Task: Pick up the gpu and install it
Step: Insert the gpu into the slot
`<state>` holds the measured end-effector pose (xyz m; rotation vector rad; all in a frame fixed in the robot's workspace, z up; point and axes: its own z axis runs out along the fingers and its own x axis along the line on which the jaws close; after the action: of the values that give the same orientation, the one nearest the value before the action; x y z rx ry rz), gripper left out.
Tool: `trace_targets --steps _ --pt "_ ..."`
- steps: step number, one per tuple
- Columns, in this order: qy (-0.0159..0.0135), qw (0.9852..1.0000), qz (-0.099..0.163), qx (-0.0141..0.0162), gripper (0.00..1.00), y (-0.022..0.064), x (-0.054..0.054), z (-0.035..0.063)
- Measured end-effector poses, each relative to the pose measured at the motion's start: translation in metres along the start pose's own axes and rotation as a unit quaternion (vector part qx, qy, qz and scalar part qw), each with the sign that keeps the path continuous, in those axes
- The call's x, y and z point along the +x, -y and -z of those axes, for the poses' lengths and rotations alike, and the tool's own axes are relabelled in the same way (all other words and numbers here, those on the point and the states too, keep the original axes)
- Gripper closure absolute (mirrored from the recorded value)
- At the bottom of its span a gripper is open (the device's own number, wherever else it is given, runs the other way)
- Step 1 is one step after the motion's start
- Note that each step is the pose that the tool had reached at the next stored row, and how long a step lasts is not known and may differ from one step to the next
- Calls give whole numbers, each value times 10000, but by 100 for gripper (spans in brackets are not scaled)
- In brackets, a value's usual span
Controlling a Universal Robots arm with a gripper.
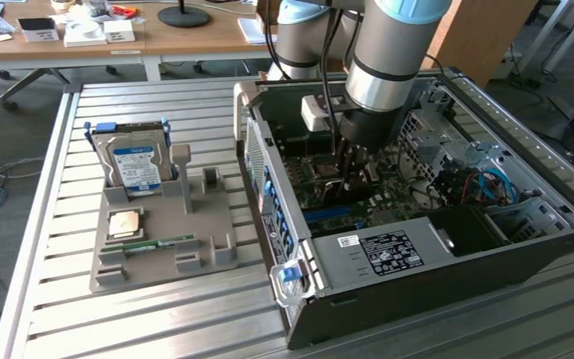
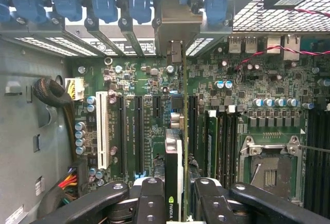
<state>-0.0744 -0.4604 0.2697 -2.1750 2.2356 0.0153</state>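
Open PC case [image 1: 526, 247] on a slatted table [image 1: 167, 321]: the gripper [image 2: 178, 193], fingers [image 2: 149, 198] clamped on the gpu [image 2: 175, 157], holds it edge-down, bracket at 12 o'clock, to meet the motherboard [image 2: 144, 84] slot.

A grey holder tray [image 1: 158, 258] lies on the slatted metal table [image 1: 57, 321] — in it a hard drive [image 1: 135, 168] stands upright, a memory stick [image 1: 158, 244] stands on its long edge. Beside it an open computer case [image 1: 417, 292].
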Motion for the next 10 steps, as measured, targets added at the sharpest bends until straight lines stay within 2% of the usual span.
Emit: trace_targets --steps 3,6,10 --pt "-2 10000 0 0 73 -1 0 0" --pt "-50 10000 -1 -5 73 -1 -11 -7" --pt "-53 10000 -1 -5 73 -1 -10 -6"
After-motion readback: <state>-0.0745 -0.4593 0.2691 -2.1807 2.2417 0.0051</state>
